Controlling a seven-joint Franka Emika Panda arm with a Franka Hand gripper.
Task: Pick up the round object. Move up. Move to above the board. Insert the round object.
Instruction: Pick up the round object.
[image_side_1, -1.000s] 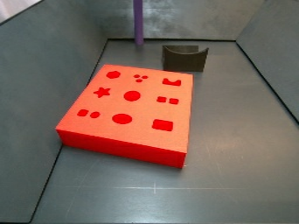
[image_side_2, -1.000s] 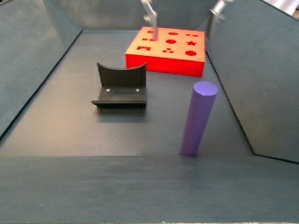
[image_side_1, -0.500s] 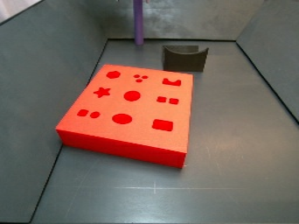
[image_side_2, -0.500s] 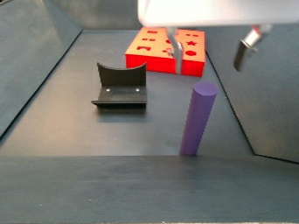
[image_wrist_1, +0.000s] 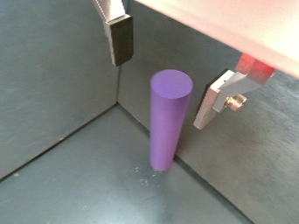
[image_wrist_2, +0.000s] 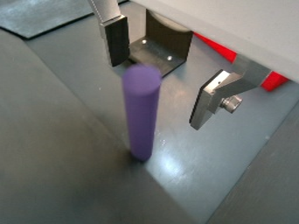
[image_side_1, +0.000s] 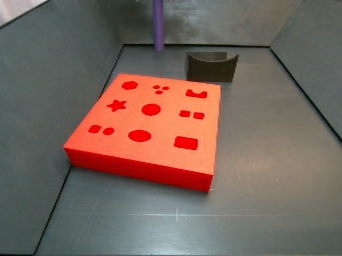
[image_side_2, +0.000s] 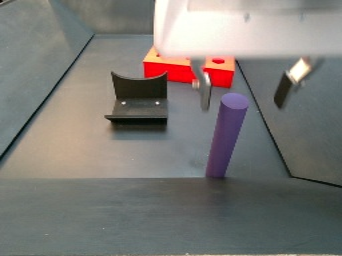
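The round object, a long purple peg (image_side_2: 226, 135), stands upright on the grey floor near a corner of the walls, and it shows in both wrist views (image_wrist_1: 169, 118) (image_wrist_2: 140, 114) and at the far back of a side view (image_side_1: 159, 25). My gripper (image_side_2: 245, 92) is open above it, with one finger (image_wrist_1: 121, 39) on each side of the peg's top and not touching it. It also shows in both wrist views (image_wrist_1: 169, 70) (image_wrist_2: 163, 74). The red board (image_side_1: 147, 125) with shaped holes lies flat, apart from the peg. The gripper body hides part of it in a side view (image_side_2: 167, 68).
The dark fixture (image_side_2: 138, 98) stands on the floor apart from the board and the peg, and it shows again in a side view (image_side_1: 211, 66) and in a wrist view (image_wrist_2: 163, 48). Grey walls (image_side_2: 54, 60) enclose the floor, one close beside the peg.
My gripper has moved from over the board towards the peg and come lower; its open fingers now straddle the peg's top. The peg, board and fixture have not moved.
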